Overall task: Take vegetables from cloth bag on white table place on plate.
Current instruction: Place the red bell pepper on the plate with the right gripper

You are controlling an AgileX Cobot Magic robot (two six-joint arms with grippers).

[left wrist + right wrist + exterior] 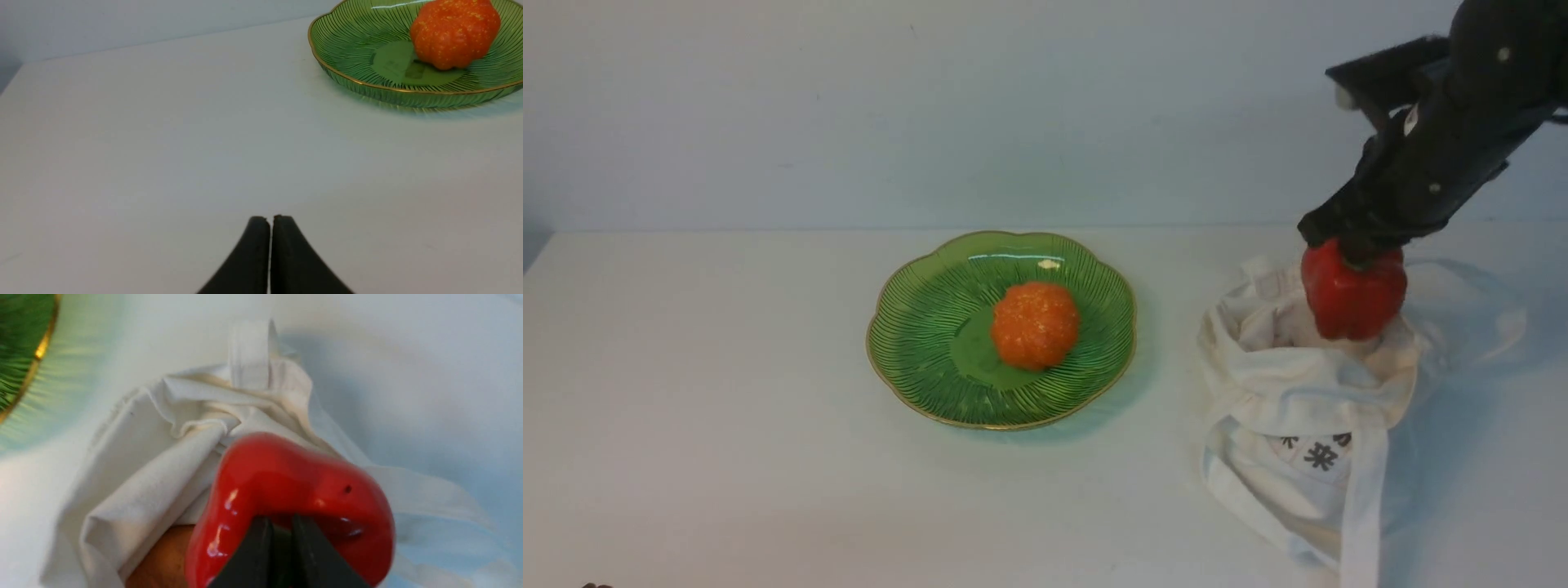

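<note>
Orange ball (1035, 325) fills plate (907, 359) ctr

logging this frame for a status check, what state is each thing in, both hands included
cloth bag: open, crumpled, lying on the table
red bell pepper: stem end up, held at the bag's mouth
plate: flat on the table, holding the orange ball
orange ball: resting near the plate's middle
right hand: shut on the pepper's stem end
left hand: shut, empty

A plain, pale grey-blue wall (849, 106) rises directly behind the white bench (686, 408); soft, even light falls across the bench.
</note>
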